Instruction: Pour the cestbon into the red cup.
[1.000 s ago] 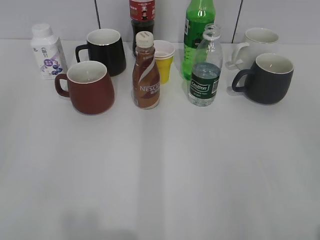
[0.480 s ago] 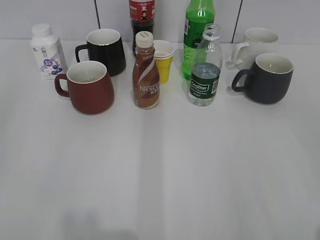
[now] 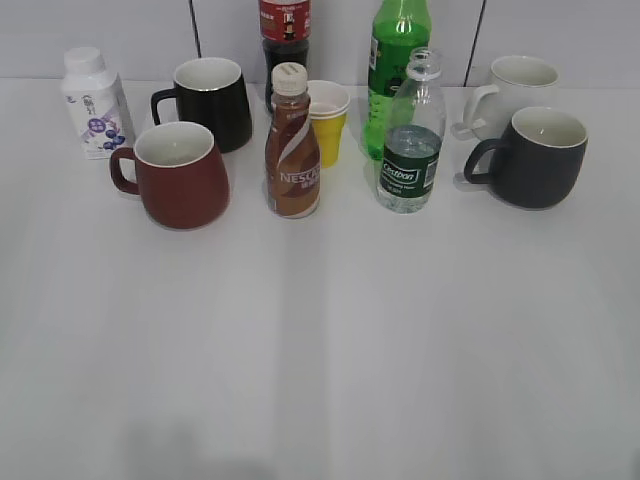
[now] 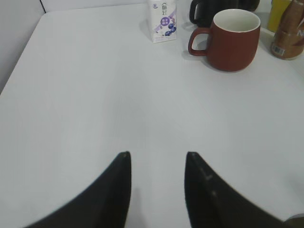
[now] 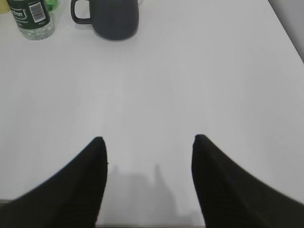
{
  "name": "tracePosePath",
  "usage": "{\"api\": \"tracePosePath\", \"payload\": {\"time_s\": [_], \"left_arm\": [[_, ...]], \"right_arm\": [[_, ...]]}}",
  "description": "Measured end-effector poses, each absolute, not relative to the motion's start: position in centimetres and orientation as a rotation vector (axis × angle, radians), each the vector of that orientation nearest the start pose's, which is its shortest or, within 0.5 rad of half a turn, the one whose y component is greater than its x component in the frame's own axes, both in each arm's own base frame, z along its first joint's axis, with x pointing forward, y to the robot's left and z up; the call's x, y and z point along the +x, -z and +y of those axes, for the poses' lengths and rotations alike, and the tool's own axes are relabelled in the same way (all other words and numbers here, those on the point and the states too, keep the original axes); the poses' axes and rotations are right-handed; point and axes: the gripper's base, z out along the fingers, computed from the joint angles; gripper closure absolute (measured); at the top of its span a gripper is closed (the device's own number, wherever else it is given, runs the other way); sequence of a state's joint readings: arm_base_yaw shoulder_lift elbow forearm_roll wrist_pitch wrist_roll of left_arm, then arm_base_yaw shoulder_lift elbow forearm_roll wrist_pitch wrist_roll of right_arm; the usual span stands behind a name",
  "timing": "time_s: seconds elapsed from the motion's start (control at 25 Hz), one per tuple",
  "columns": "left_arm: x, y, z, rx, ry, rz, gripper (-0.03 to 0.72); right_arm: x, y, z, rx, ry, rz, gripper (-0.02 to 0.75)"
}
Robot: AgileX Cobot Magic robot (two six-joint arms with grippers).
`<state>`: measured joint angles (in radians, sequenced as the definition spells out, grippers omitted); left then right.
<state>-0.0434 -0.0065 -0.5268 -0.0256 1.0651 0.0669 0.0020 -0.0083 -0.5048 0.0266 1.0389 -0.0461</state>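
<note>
Both hands are spread apart and hold nothing. Seen from its wrist, the left hand hangs over bare table with a clear gap between its fingers; the right hand stands wider still, also over bare surface. Neither touches any object, and neither appears in the exterior view.

Nothing has changed over the last second: every bottle and mug in the exterior view sits exactly where it was, so the task has not visibly begun.

Toward the far side of the table, right of centre, the cestbon stands upright and uncapped, partly filled, just in front of the green soda bottle. From the right wrist it shows at the far left, beside the dark grey mug, well apart from that hand. The red cup stands upright at the far left with its handle pointing left, near the black mug and the small white bottle; it lies ahead and to the right of the left hand. Between bottle and cup stand the brown Nescafe bottle and the yellow paper cup.

My judgement is that the right hand is better placed for the first reach to the bottle.
</note>
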Motion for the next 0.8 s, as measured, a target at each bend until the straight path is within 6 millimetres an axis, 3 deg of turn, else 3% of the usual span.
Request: {"api": "tracePosePath", "payload": {"time_s": [0.8], "left_arm": [[-0.94,-28.43,-0.16,0.113,0.015,2.012,0.4]], "right_arm": [[-0.59,-28.04,0.21,-0.049,-0.003,2.009,0.309]]}}
